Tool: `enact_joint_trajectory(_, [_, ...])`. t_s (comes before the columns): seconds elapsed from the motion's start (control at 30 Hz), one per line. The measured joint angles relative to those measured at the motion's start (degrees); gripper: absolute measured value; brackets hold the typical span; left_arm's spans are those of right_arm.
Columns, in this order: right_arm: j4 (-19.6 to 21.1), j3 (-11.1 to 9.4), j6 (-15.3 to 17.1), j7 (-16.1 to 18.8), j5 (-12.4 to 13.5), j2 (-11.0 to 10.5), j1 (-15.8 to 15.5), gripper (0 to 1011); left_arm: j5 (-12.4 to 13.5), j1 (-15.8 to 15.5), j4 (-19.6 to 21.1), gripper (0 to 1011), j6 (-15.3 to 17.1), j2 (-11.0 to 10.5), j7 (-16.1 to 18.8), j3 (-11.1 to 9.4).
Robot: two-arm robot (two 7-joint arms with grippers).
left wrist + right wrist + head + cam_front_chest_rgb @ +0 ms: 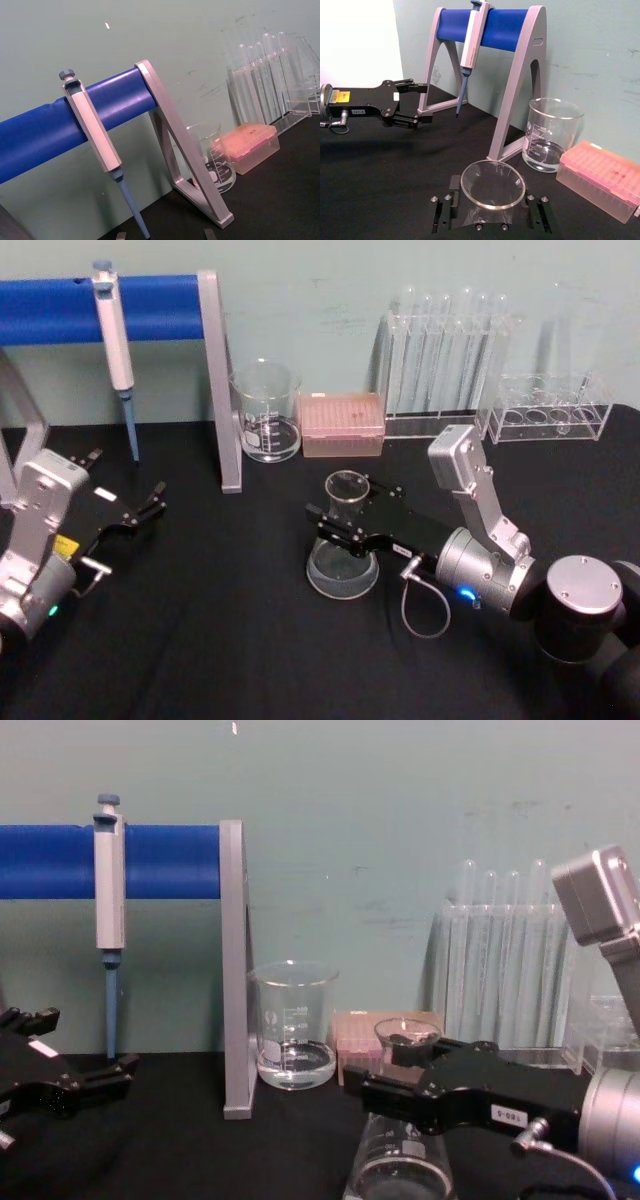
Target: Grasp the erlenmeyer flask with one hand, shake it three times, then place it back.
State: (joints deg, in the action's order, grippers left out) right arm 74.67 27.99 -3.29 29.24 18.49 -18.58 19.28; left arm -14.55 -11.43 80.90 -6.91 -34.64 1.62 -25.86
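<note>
While base sits on black bench (200, 640), clear glass conical flask (343, 540) is being released at neck by right pincer (338, 512), fingers each side, prob. after shake. Left pincer (140, 512) idle, released, well apart.

Silver-grey jointed arms end in black tools; right tool (338, 517) trails a grey cable.

right gripper (335, 518): fingers opening, reaching left | left gripper (150, 502): fingers apart, idle at left

Head high, chest low — shared beaker (266, 410)
</note>
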Motion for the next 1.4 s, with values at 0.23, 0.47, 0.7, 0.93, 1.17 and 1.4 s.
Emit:
enact_joint_trajectory(0.23, [0.0, 0.0, 0.0, 0.0, 0.02, -0.01, 0.0, 861, 0.0, 0.0, 0.0, 1001, 0.0, 0.0, 0.0, 0.0])
enact_joint_trajectory(0.47, [0.0, 0.01, 0.01, 0.0, 0.03, 0.0, -0.01, 1003, 0.0, 0.0, 0.0, 1001, 0.0, 0.0, 0.0, 0.0])
enact_joint_trajectory(0.7, [-0.01, 0.01, 0.01, 0.0, 0.02, -0.01, -0.01, 1003, 0.0, 0.0, 0.0, 1001, 0.0, 0.0, 0.0, 0.0])
enact_joint_trajectory(0.93, [1.18, -0.65, 0.39, 1.08, 1.19, -1.31, -1.18, 1003, 0.0, 0.0, 0.0, 1001, 0.0, 0.0, 0.0, 0.0])
enact_joint_trajectory(1.17, [4.6, -1.89, 1.07, 1.86, 2.75, -4.23, -3.85, 1003, 0.0, 0.0, 0.0, 1001, 0.0, 0.0, 0.0, 0.0])
enact_joint_trajectory(1.4, [7.87, -3.18, 1.28, 2.53, 4.28, -7.42, -6.68, 1003, 0.0, 0.0, 0.0, 1001, 0.0, 0.0, 0.0, 0.0])
